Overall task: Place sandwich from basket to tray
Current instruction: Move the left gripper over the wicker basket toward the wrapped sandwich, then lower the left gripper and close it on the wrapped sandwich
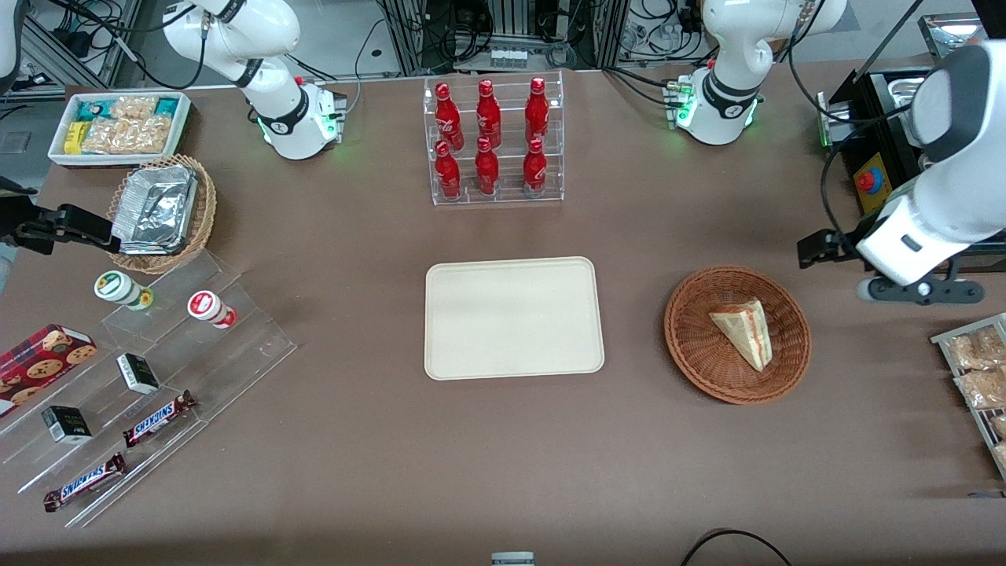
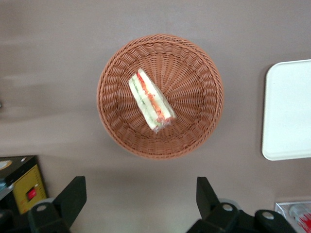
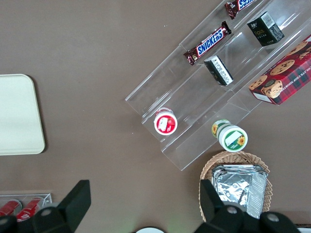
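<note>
The sandwich (image 1: 745, 330) (image 2: 150, 101), a pale bread wedge with red and green filling along its cut edge, lies in the round reddish-brown wicker basket (image 1: 692, 346) (image 2: 194, 63). The cream tray (image 1: 515, 318) (image 2: 289, 111) (image 3: 17, 114) sits bare at the table's middle, beside the basket. My left gripper (image 1: 813, 250) (image 2: 140, 184) hangs high above the table, over the basket. Its fingers are open and wide apart with nothing between them, and the basket with the sandwich shows below them.
A clear rack of red bottles (image 1: 495, 141) stands farther from the front camera than the tray. A wire rack of bagged snacks (image 1: 978, 369) and a black box with a red button (image 1: 868, 181) flank the working arm's end. Stepped snack shelves (image 1: 149, 369) and a foil-tray basket (image 1: 161, 212) lie toward the parked arm's end.
</note>
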Available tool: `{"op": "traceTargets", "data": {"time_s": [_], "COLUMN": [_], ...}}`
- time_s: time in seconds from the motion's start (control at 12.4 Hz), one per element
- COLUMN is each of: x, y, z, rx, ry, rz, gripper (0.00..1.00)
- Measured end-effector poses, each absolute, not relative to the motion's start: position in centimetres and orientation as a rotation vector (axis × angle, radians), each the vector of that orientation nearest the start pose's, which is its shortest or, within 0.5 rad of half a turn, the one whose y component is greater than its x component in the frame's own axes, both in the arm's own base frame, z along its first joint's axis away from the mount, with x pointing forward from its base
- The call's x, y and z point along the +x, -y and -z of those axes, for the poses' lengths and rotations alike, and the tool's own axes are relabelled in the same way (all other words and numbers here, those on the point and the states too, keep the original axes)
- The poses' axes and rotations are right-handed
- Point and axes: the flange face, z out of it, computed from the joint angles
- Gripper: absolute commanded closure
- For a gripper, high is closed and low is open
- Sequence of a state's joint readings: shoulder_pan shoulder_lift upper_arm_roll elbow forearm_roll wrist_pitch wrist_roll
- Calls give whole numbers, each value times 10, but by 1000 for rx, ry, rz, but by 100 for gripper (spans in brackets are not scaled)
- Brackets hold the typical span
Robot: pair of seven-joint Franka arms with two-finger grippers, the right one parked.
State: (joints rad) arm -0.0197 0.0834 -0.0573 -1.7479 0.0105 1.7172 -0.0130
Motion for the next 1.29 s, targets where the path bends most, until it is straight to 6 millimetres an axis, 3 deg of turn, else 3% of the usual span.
{"op": "traceTargets", "data": {"time_s": [0.48,0.8,1.04,1.29], "x": [563,553,545,545], "y": [46,45,45,50], "z": [-409,-370,-346,-337], "rx": [-3132,-3138,-3134,-3104], "ry": [-118,-80,239,507], "rz": [-83,7,40,32], "gripper": [0,0,0,0]}}
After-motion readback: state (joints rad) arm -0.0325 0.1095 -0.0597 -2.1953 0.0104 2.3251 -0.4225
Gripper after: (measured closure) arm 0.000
